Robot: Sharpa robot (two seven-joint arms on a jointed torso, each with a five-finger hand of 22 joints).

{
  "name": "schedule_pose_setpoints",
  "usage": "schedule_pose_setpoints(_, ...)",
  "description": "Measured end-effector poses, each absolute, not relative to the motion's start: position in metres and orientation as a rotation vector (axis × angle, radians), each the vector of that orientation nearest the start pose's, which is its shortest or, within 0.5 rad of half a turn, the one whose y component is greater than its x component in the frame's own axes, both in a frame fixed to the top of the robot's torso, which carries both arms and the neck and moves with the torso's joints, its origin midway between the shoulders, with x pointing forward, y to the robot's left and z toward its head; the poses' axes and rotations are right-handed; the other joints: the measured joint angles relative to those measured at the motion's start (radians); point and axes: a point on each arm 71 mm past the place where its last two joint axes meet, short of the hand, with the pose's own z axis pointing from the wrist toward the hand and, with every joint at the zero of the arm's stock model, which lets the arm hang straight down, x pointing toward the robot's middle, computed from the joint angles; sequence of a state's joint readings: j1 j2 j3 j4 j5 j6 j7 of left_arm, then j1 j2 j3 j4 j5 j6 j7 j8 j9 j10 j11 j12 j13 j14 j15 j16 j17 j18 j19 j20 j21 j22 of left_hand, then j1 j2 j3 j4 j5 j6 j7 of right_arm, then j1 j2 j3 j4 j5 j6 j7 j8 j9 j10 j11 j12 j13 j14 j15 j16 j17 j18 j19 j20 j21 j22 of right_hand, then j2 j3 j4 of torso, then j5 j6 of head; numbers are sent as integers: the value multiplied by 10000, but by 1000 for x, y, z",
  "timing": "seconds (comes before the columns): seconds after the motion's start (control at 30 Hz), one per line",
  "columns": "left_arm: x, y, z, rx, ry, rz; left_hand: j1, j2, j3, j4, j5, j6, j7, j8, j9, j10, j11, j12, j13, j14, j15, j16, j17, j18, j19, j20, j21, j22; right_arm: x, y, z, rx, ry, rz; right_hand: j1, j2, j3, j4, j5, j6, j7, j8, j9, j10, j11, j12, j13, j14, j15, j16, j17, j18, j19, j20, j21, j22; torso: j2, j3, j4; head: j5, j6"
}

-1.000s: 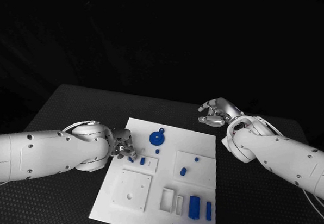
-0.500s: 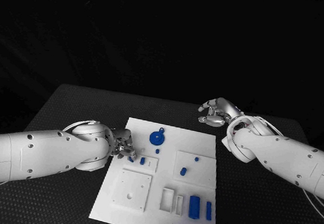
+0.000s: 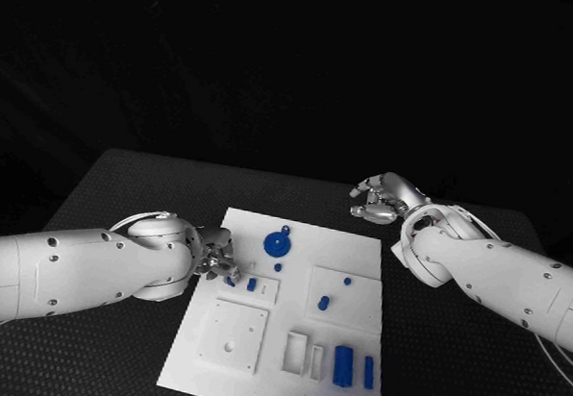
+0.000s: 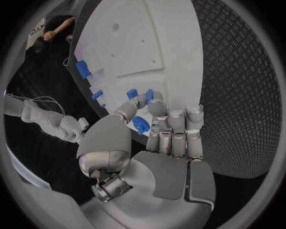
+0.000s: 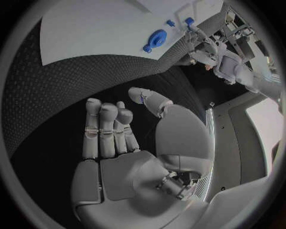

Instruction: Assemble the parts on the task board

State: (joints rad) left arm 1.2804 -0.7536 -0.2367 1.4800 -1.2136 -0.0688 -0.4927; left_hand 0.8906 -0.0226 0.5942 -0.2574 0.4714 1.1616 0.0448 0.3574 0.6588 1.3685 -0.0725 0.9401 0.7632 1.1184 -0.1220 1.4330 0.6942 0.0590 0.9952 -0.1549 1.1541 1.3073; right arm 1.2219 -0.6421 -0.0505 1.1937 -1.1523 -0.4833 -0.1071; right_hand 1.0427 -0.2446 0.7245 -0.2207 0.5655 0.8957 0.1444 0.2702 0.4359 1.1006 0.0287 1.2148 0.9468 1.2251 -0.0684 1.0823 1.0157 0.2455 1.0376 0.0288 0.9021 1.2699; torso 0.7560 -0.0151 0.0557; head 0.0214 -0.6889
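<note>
The white task board (image 3: 293,329) lies flat on the black table, bearing raised white blocks and recessed slots. A blue disc-shaped part (image 3: 277,245) rests near its far edge; two blue bars (image 3: 345,365) lie side by side at its near right corner, with small blue pegs (image 3: 324,303) standing between.

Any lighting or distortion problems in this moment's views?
Head view: dark surround, but the white task board is evenly lit, without glare. Left wrist view: fisheye bends the board's straight edges; silver left hand sharp. Right wrist view: same curving; round blue disc part clear.
</note>
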Motion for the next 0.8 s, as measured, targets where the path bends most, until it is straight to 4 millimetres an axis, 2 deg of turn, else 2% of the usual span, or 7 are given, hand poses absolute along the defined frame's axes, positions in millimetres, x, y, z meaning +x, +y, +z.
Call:
schedule_pose_setpoints(0.17, 478, 195, -246, -393, 21760, -3035, 0, 0, -1, -1, -2, 1, 1, 32, 2, 0, 0, 8, 19, 3, -3, 1, 13, 1, 0, 1, 37, 0, 550, -207, -190, 2559, 15738, 6221, 0, 0, 0, 0, 0, 0, 0, 0, 0, 0, 0, 0, 0, 0, 0, 0, 0, 0, 0, 0, 0, -1, 0, -4, 2, -4, -3)
schedule_pose_setpoints(0.43, 480, 192, -246, -289, 21786, -2959, -97, 11, 22, 22, -3, 19, 19, 289, 9, 7, 8, 44, 59, 17, -17, 45, 31, 2, -1, 2, 36, 0, 550, -206, -191, 2547, 15748, 6240, 0, 0, 0, 0, 38, 0, 0, -1, 1, 0, 0, 0, 1, -1, 1, 0, 1, 0, 0, 0, 0, -1, 1, -1, -2, -10, 4)
schedule_pose_setpoints(0.53, 480, 192, -247, -279, 21799, -2935, -159, -26, 36, 34, -2, 27, 27, 318, 175, 16, 17, 77, 96, 17, -18, 85, 55, 2, -1, 2, 96, 0, 550, -206, -191, 2545, 15752, 6241, 0, 0, 0, 0, 38, -1, 0, -1, 1, 0, 0, 0, -6, -1, 1, 0, 0, 1, 0, 0, 0, -1, 4, 1, -7, -10, 5)
schedule_pose_setpoints(0.7, 481, 191, -247, -238, 21820, -2901, -159, -26, 163, 34, -190, 34, 31, 412, 355, 18, 19, 126, 171, 19, -19, 159, 105, 3, -1, 3, 112, 0, 550, -206, -191, 2544, 15758, 6241, 0, 0, 0, 0, 38, -1, 1, -1, 1, 0, 0, 0, -8, -7, 7, 0, 1, 1, 0, 0, 0, -1, 5, 7, -11, -16, -14)
schedule_pose_setpoints(0.8, 481, 191, -248, -195, 21839, -2878, -159, -26, 164, 32, -195, 47, 19, 464, 355, 19, 20, 163, 184, 19, -19, 160, 117, 4, -1, 4, 112, 0, 550, -206, -191, 2541, 15761, 6247, 40, 40, 0, 0, 38, -1, 1, -2, 1, 0, 0, 0, -8, -8, 8, 0, 1, 0, 0, 0, 0, -2, 6, 7, -10, -24, -35)
